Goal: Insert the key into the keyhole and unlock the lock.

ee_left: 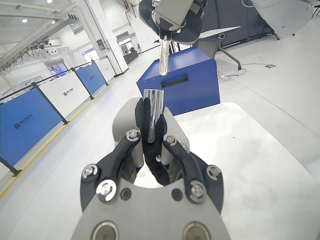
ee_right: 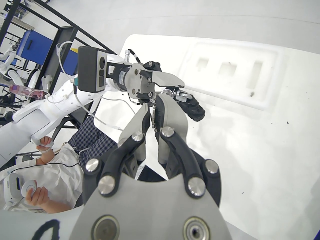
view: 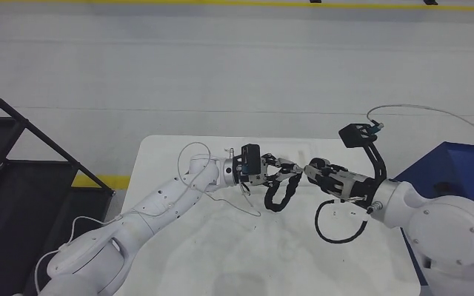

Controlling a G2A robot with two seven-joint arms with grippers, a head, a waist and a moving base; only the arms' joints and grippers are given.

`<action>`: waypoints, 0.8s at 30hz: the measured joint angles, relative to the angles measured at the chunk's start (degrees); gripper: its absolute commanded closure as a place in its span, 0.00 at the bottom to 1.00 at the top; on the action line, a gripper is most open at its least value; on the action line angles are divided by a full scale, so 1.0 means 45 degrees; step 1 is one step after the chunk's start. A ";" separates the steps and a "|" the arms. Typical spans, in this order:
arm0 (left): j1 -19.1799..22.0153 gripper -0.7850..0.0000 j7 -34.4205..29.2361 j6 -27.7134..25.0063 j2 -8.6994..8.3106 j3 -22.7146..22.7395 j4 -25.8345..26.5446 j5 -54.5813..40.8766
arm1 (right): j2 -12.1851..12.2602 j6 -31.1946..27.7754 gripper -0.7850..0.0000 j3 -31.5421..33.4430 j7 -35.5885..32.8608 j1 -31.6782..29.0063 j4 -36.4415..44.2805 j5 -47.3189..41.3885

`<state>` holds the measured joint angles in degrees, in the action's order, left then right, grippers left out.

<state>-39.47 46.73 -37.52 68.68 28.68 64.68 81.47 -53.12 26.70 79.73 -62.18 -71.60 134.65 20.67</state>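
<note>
Key [ee_left: 164, 56] in right hand [ee_right: 153, 117] points at lock [ee_left: 154, 107] in left hand [ee_left: 150, 123].

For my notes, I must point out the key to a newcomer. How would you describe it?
Above the white table, two robot hands nearly meet. The right hand pinches the key, its blade pointing at the lock in the left hand. The key is thin and flat; the lock is a round chrome cylinder.
</note>
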 measured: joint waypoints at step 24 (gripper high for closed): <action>-0.0332 1.00 0.0159 -0.0351 0.0272 0.0751 -0.0134 0.0810 | 0.0029 0.0565 1.00 -0.0437 0.0113 0.0284 -0.0444 0.0335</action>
<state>-40.96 47.45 -39.10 69.90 32.06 64.07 85.11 -52.99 29.25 77.76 -61.67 -70.32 132.65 22.17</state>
